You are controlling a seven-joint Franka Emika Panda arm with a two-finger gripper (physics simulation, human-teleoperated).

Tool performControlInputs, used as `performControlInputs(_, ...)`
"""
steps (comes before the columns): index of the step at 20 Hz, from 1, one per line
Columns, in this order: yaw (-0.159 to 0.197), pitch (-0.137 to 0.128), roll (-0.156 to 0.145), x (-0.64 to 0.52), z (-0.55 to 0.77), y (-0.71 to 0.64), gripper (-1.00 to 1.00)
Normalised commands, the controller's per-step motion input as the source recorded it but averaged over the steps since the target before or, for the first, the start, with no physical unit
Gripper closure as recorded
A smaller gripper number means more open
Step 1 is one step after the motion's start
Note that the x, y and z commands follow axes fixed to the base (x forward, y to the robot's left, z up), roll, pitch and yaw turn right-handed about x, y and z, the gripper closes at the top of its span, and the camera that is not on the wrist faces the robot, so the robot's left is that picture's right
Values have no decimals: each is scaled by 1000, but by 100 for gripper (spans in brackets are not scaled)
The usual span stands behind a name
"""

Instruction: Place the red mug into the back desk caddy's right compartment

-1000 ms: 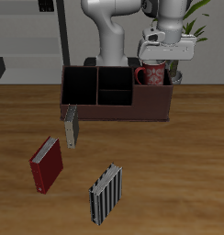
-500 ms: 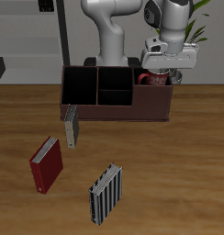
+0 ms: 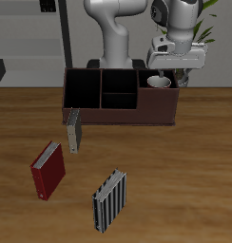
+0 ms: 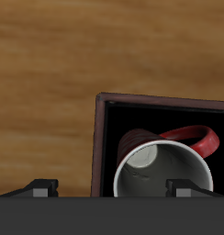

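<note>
The red mug (image 3: 158, 83) sits upright inside the right compartment (image 3: 164, 95) of the dark maroon back desk caddy (image 3: 118, 114). Only its white rim and inside show above the wall. In the wrist view the mug (image 4: 164, 170) stands on the black floor of the bin with its loop handle (image 4: 198, 139) out to one side. My gripper (image 3: 170, 70) hangs just above the mug, open and empty. Its fingertips (image 4: 40, 188) are wide apart and clear of the mug.
A grey book (image 3: 74, 131) stands upright a little in front of the caddy. A red book (image 3: 48, 171) and a striped book (image 3: 109, 200) lie nearer the table's front edge. A plant (image 3: 205, 33) stands behind the caddy.
The mug has gone down from just above the caddy's rim into the compartment. The gripper has let go of it and risen a little.
</note>
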Motion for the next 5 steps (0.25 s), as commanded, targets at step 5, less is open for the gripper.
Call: performControlInputs(5,14,-23,3,-50,111,-15,-100)
